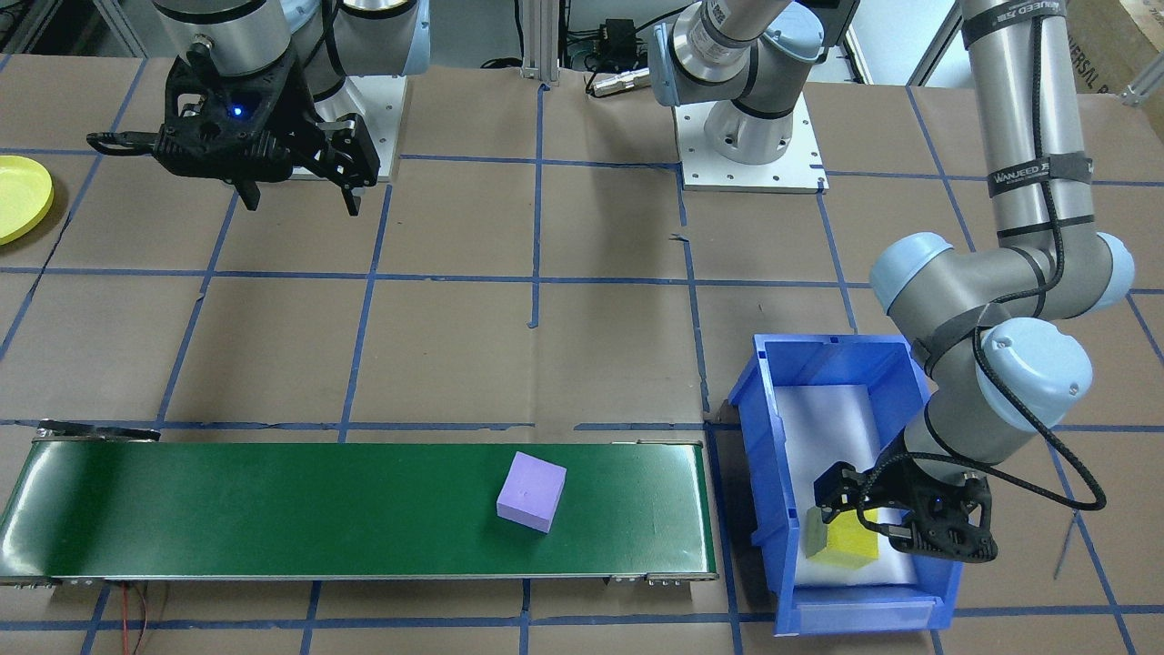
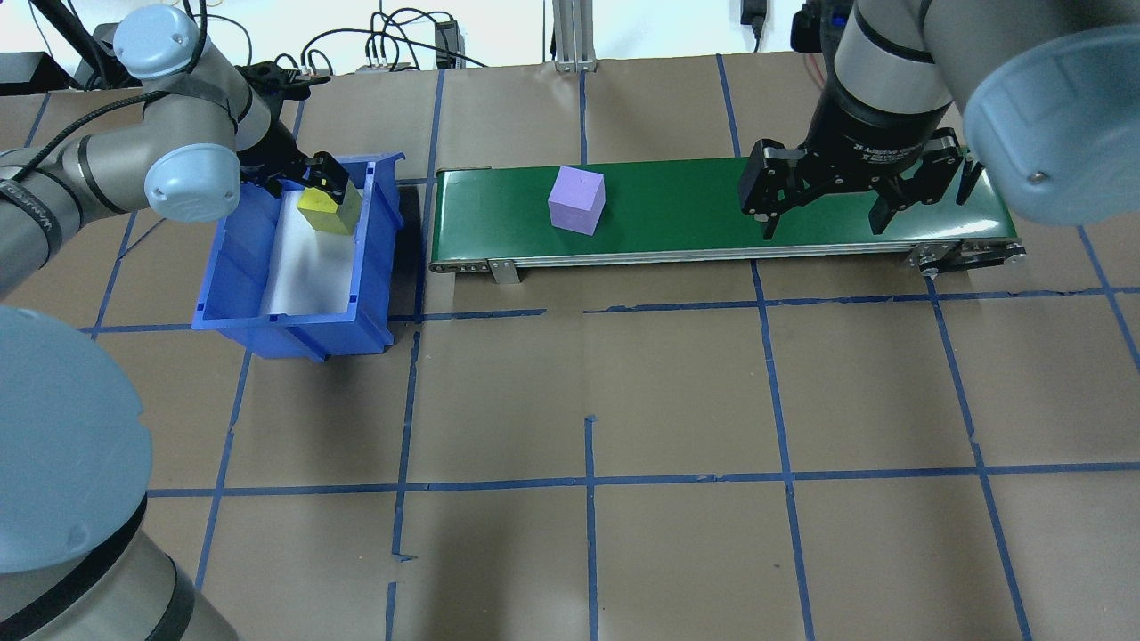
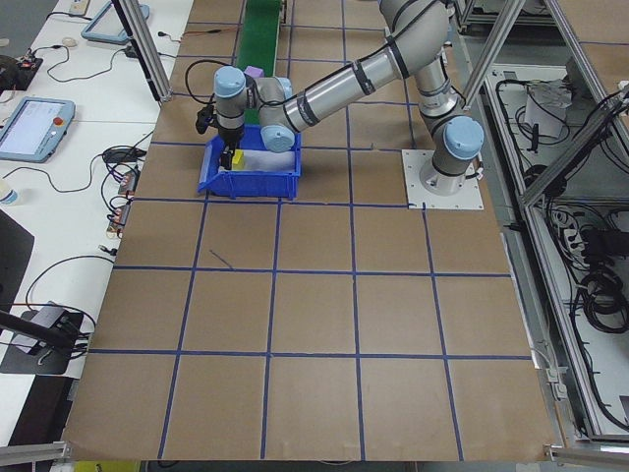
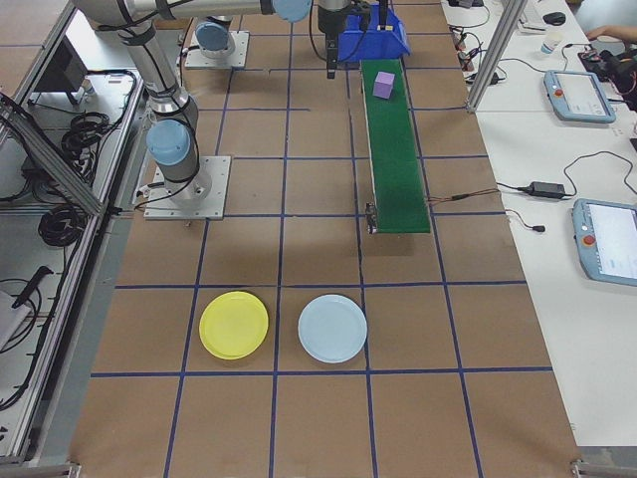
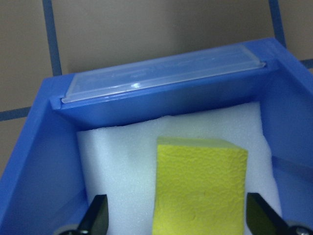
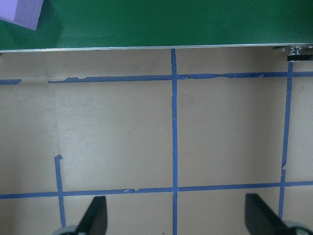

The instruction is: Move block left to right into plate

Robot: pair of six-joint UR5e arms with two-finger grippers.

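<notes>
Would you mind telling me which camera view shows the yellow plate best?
The exterior right view: the whole yellow plate lies in the open on the table, beside a pale blue plate. The exterior front-facing view catches only a cropped part of it at its left edge. The overhead, exterior left and both wrist views do not show it.

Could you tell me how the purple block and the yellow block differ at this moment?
The purple block lies free on the green conveyor belt, while the yellow block sits on white foam inside the blue bin. No pincer is near the purple block; the yellow block lies between the fingers of the left pincer, which look spread wider than it. Their colours differ too. Both are plain, foam-like blocks of similar size.
</notes>
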